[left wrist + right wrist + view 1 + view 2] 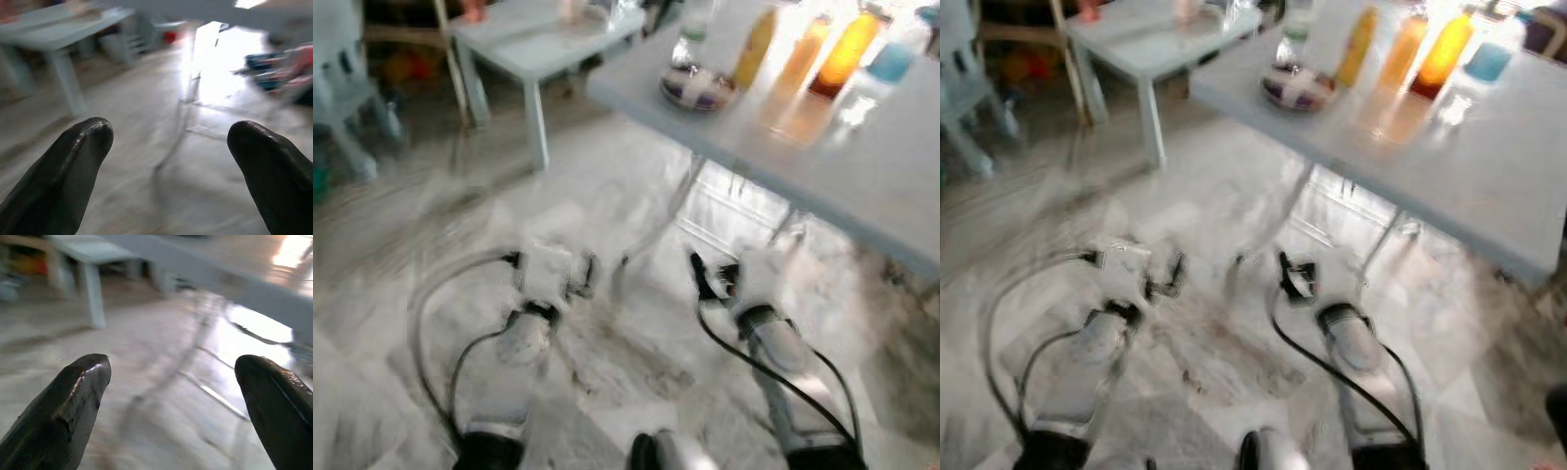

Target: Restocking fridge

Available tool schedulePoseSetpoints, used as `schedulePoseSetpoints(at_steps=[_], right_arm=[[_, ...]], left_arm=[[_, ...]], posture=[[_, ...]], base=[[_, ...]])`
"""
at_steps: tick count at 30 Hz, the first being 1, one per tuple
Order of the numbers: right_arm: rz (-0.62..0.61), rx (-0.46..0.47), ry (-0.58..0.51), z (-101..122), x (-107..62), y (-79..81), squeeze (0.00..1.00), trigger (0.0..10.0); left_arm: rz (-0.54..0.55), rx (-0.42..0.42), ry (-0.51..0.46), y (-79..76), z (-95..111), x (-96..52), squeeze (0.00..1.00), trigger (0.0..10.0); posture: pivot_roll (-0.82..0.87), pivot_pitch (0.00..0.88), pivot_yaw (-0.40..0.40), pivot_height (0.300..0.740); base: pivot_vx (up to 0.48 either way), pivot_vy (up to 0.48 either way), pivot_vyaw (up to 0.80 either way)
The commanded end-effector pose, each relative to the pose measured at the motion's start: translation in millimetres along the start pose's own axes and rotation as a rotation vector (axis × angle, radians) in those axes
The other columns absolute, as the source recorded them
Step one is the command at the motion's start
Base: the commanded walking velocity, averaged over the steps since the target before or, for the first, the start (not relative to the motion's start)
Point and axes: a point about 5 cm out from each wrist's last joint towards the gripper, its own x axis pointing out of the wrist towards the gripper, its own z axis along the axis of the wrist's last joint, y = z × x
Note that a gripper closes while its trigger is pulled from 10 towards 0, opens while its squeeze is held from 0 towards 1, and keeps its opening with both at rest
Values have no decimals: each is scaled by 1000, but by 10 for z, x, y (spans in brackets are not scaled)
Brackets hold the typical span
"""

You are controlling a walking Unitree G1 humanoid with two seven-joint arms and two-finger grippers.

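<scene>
Several drink bottles stand on a grey table (862,157) ahead to my right: a yellow one (756,44), two orange ones (803,51) (847,49) and a clear one with a blue band (889,61). A patterned bowl (697,90) sits near the table's corner. Both arms are held low over the marble floor, short of the table. My left gripper (551,262) is open with nothing between its fingers (73,166). My right gripper (724,274) is open and empty too, fingers (73,401) spread wide. The picture is blurred.
A small white table (538,44) stands at the back left, with a pale chair (342,88) further left. The grey table's thin metal legs (675,211) come down to the floor just ahead of my grippers. Marble floor lies all around.
</scene>
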Motion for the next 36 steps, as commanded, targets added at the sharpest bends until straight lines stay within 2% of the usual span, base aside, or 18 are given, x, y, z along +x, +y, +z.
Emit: schedulePoseSetpoints(at_steps=[1, 5, 12, 15, 18, 21, 23, 25, 28, 31, 36], right_arm=[[8, 10, -18, 39, 8, 56, 0, 10000], [8, 11, -17, 36, 7, 58, 0, 10000], [10, 15, -18, 40, 18, 50, 0, 10000], [10, 16, -17, 36, 17, 49, 0, 10000], [11, 18, -16, 30, 14, 54, 0, 10000], [14, 24, -16, 25, 7, 67, 0, 10000], [14, 30, -13, 15, -2, 72, 0, 10000], [16, 27, -11, 7, -7, 75, 0, 10000], [14, 30, -10, 6, -6, 74, 0, 10000], [13, 33, -13, 14, 0, 79, 0, 10000], [1, 31, -22, 45, 20, 58, 0, 10000]], left_arm=[[26, 8, 11, 97, -38, -22, 0, 10000], [44, -18, 26, 126, -55, -17, 0, 10000], [26, -4, -2, 107, -41, -9, 0, 10000], [40, -60, 3, 86, -60, -41, 0, 10000], [104, -160, 37, 121, -129, -79, 0, 10000], [142, -159, 69, 133, -196, -118, 0, 10000], [124, -227, 69, 105, -232, -160, 0, 10000], [116, -219, 89, 87, -256, -186, 0, 10000], [72, -288, 5, 55, -167, -180, 0, 10000], [117, -268, 31, 90, -173, -149, 0, 10000], [77, -197, 11, 112, -32, -83, 0, 10000]], posture=[[72, 156, -69, 740], [74, 156, -69, 740], [75, 155, -70, 740], [76, 155, -70, 740], [76, 157, -67, 740], [78, 158, -68, 740], [78, 158, -68, 740], [78, 159, -68, 740], [82, 160, -68, 740], [82, 159, -68, 740], [90, 164, -61, 740]], base=[[435, 0, -800], [378, 176, -800], [0, 436, -641], [0, 445, 0], [0, 450, 0], [0, 134, 0], [0, 0, 0], [0, 0, 0], [0, 0, 0], [0, 0, 0], [0, 0, 0]])
